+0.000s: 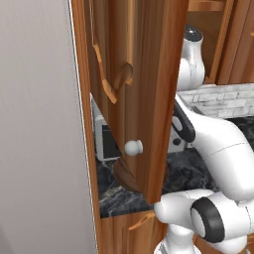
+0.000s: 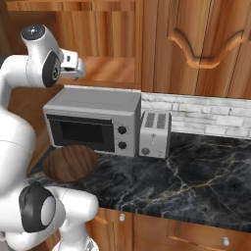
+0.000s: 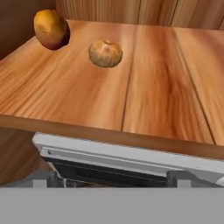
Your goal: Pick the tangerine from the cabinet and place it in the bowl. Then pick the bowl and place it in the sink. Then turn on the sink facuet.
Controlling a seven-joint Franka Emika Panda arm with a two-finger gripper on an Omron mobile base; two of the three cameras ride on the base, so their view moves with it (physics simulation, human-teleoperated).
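Observation:
The tangerine [image 3: 105, 53] lies on the wooden shelf [image 3: 144, 87] of the cabinet [image 2: 108, 68], well ahead of my gripper [image 3: 113, 179]. The gripper is open, its two fingertips [image 3: 54, 178] spread wide with nothing between them, below the shelf's front edge. The hand [image 2: 73, 66] sits at the cabinet's opening, above the microwave. The cabinet door [image 1: 134, 74] with its white knob [image 1: 133, 147] is swung open and hides the hand in the left base view. The dark wooden bowl [image 2: 68, 163] rests on the counter in front of the microwave, also seen partly behind the door [image 1: 124, 176]. Sink and faucet are out of view.
A larger oval orange-brown fruit [image 3: 50, 28] lies at the shelf's back left. A grey microwave [image 2: 90, 122] and a toaster [image 2: 155, 133] stand on the black marble counter [image 2: 196, 181] against a brick backsplash. A grey wall [image 1: 34, 124] is on the left.

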